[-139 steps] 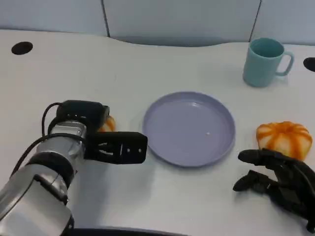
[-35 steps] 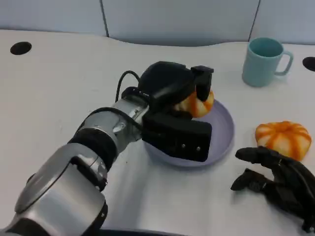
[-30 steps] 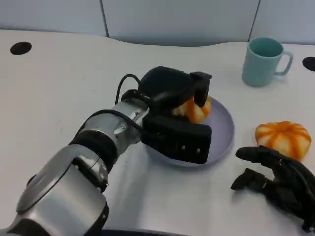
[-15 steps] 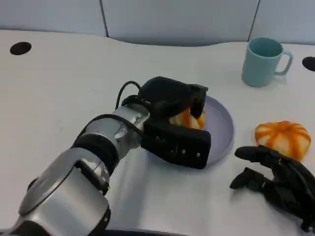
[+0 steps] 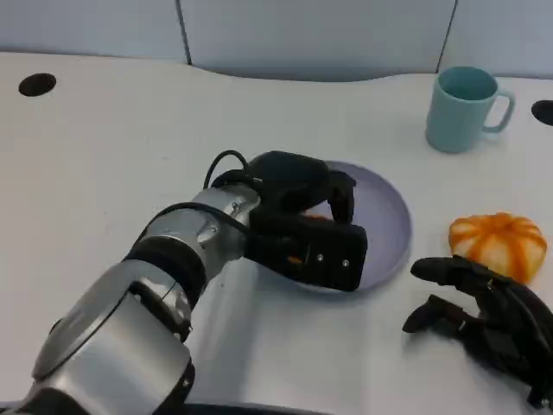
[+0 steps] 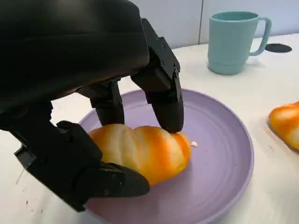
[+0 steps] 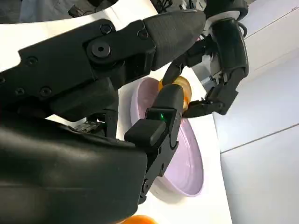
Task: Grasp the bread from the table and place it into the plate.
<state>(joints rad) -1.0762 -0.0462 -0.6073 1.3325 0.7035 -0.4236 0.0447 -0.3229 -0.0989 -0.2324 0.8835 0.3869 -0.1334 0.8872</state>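
The left hand lies low over the near-left part of the purple plate, its fingers closed around the bread; the left wrist view shows the striped orange roll resting on the plate's floor with fingertips touching its top and the thumb side pressed under its near edge, so the hand holds it while it already sits in the plate; the likely trouble lies in the release: if the fingers open unevenly or the hand lifts before they part, the soft roll could cling and be dragged back over the near rim, which is close beside it; a sideways pull of the arm might also nudge the light plate across the table; further right, a second orange bread lies on the table well apart from the plate, and the right hand rests just in front of it, fingers spread and holding nothing; a teal mug stands beyond, clear of any likely path
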